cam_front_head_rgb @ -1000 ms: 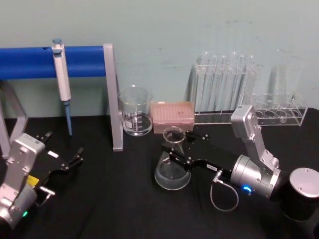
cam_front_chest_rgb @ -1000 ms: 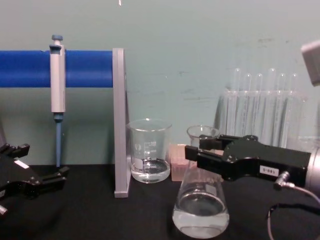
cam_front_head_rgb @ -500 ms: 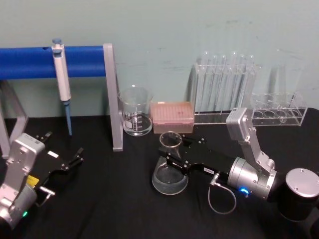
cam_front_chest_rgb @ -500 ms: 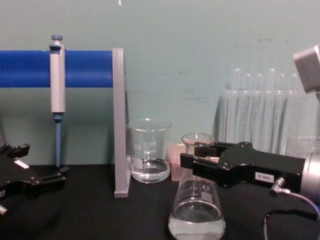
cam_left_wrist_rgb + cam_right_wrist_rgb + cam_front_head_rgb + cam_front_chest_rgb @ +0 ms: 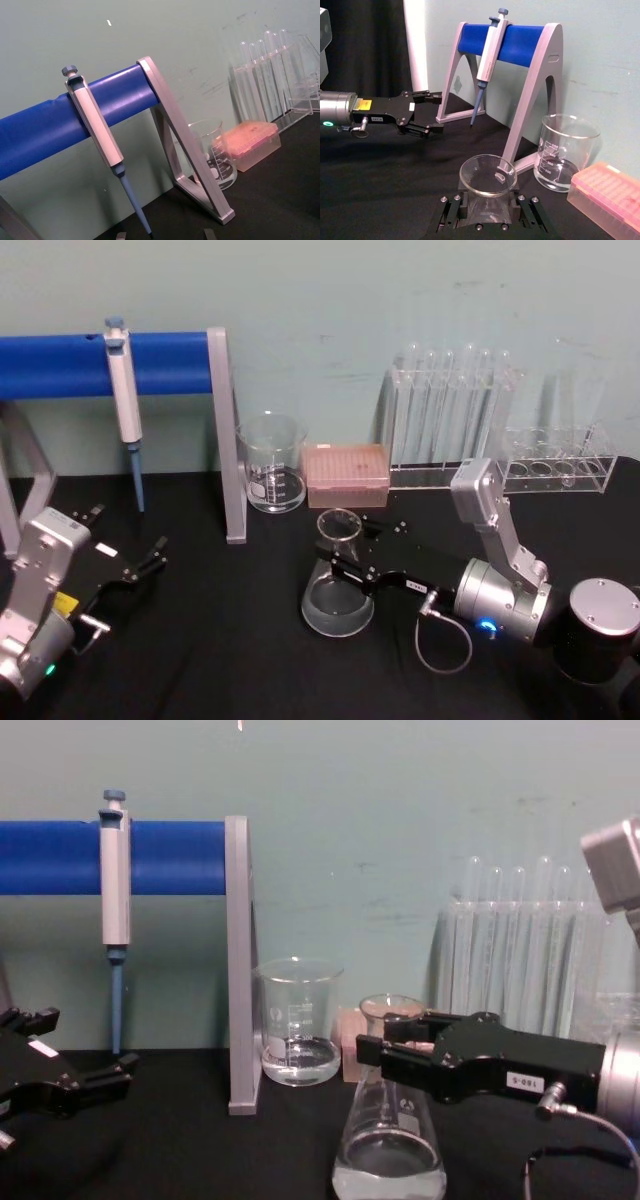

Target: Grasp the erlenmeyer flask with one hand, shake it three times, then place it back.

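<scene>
The erlenmeyer flask (image 5: 337,602) is clear glass with a little liquid in its wide base. It stands upright at the middle of the black table, and the chest view cuts off the bottom of the flask (image 5: 388,1160). My right gripper (image 5: 345,562), black with a small white label, is shut on the flask's neck just below the flared rim. In the right wrist view the flask's rim (image 5: 488,175) sits between the two jaws of that gripper (image 5: 488,207). My left gripper (image 5: 140,565) rests open at the left, far from the flask; the chest view has it (image 5: 100,1080) low at the left edge.
A glass beaker (image 5: 272,472) and a pink tip box (image 5: 346,473) stand just behind the flask. Test tube racks (image 5: 452,420) line the back right. A pipette (image 5: 123,390) hangs on the blue stand (image 5: 160,362), whose grey upright (image 5: 228,440) is left of the beaker.
My right gripper has carried the flask a little to the left and lower, toward the near side of the table. The left arm has not moved.
</scene>
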You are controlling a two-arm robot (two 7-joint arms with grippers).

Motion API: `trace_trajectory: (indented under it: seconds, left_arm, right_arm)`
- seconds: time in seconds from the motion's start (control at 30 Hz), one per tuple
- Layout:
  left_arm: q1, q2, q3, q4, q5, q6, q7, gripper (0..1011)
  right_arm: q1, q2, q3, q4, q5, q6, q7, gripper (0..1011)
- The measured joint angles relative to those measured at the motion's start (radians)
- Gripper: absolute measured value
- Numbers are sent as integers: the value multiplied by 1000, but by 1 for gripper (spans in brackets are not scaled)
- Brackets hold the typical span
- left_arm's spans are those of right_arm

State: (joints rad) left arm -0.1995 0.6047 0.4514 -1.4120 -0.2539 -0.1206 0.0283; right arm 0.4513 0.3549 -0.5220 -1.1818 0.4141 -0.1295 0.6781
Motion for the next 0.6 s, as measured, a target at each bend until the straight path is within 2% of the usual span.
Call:
trace_trajectory:
  seconds: [0.6]
  left_arm:
    - [0,0,0,0,0,0,0,1001]
  right_arm:
    - [6,1,-10,12,11,15,7,449]
